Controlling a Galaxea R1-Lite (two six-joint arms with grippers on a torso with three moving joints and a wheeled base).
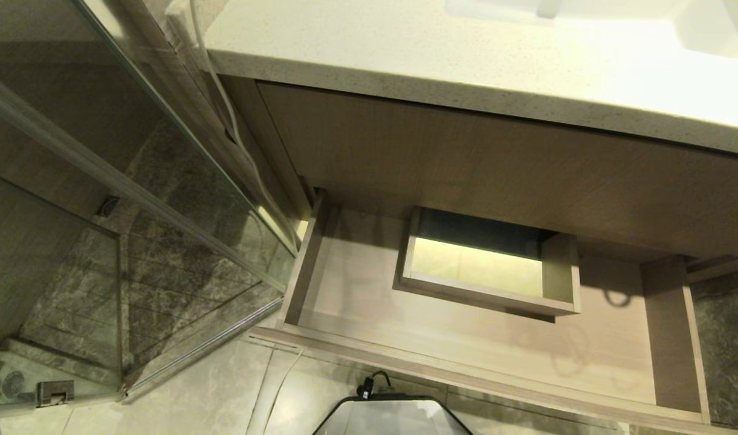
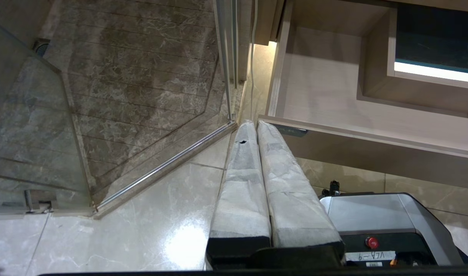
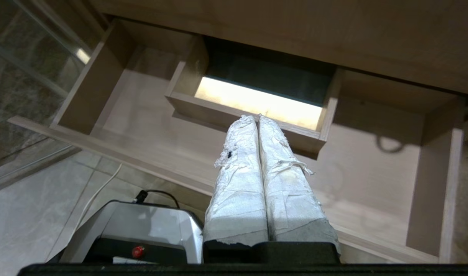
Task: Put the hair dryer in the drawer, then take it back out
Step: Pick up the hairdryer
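Both grippers were closed and empty: the right gripper (image 3: 258, 119) hung above the drawer (image 1: 356, 284), its taped fingers (image 3: 241, 161) pressed together, while the left gripper (image 2: 255, 123) hung by the drawer's front left corner, fingers likewise together. Pulled out beneath the stone countertop (image 1: 465, 66), the drawer showed a bare wood floor around its boxed cutout (image 1: 489, 266). No hair dryer appeared in any view. Left of the drawer stood a glass shower screen (image 1: 103, 199) over marble tile.

matt wood-grain drawer (image 1: 477, 338); speckled, perhaps stone countertop (image 1: 465, 60); glossy floor tiles (image 2: 142, 230).
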